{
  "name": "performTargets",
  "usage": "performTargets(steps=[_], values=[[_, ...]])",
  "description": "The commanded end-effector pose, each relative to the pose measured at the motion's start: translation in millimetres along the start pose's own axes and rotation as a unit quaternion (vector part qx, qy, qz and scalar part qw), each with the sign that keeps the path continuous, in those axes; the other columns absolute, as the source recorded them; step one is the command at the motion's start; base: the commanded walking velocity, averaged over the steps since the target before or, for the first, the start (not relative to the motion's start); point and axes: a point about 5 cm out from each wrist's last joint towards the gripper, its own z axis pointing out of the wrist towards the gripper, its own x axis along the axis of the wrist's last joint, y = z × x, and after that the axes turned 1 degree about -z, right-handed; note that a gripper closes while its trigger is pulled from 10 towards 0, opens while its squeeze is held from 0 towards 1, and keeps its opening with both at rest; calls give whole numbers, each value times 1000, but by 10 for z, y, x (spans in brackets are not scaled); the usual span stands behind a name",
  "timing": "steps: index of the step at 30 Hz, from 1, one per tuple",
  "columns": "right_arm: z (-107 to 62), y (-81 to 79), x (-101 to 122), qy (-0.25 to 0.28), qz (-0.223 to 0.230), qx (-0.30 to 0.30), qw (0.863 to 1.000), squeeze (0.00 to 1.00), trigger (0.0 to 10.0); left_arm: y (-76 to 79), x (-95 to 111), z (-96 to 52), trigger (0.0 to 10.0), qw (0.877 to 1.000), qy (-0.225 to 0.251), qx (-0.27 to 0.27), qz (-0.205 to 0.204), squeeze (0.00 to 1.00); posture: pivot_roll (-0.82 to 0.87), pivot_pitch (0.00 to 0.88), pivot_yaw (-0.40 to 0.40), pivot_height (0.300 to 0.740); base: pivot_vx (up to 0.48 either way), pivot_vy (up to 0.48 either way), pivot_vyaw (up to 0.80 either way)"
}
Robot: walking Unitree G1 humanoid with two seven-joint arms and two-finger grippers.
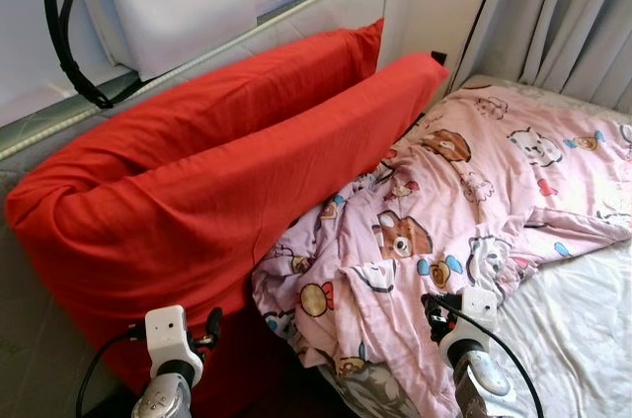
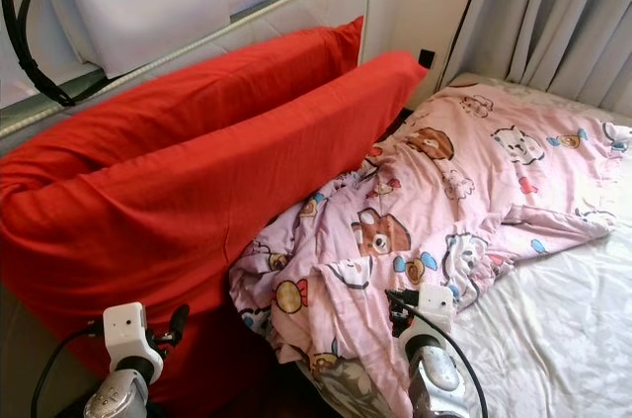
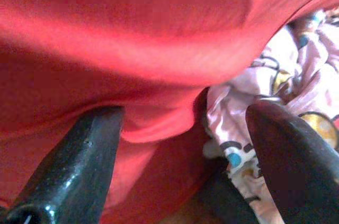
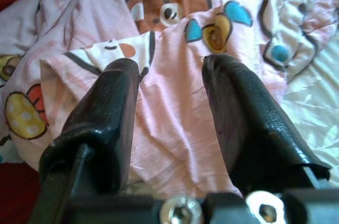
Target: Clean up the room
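I've got the right gripper [image 4: 169,83] spread wide just over the crumpled pink cartoon-print quilt [image 1: 474,201], heaped on the white bedsheet [image 1: 583,329] against the folded red bedding [image 1: 197,171]. The left gripper [image 3: 183,128] is spread too, nosing at the lower part of the red bedding. My worry: that thin, slippery cotton bunches, so a shallow pinch could slide off a fold, or I drag the folded red bedding along with it.

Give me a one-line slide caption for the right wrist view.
Right gripper open above the rumpled pink cartoon-print blanket, white sheet alongside.
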Motion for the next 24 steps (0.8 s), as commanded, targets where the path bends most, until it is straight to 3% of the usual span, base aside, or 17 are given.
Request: performTargets(steps=[1,17,24], values=[[-2,6,3,1,-7,-1,1000,0,10000,27,99,19,10000,1000,29,-6,2,0,-36,0,-22,700,0,0,0],[-26,27,-72,-20,-8,-16,1000,0,10000,17,112,4,10000,999,29,-12,9,0,-32,0,-21,685,0,0,0],[-23,39,-37,-4,-2,-17,1000,0,10000,8,121,6,10000,999,30,-11,9,0,-29,0,-25,670,0,0,0]])
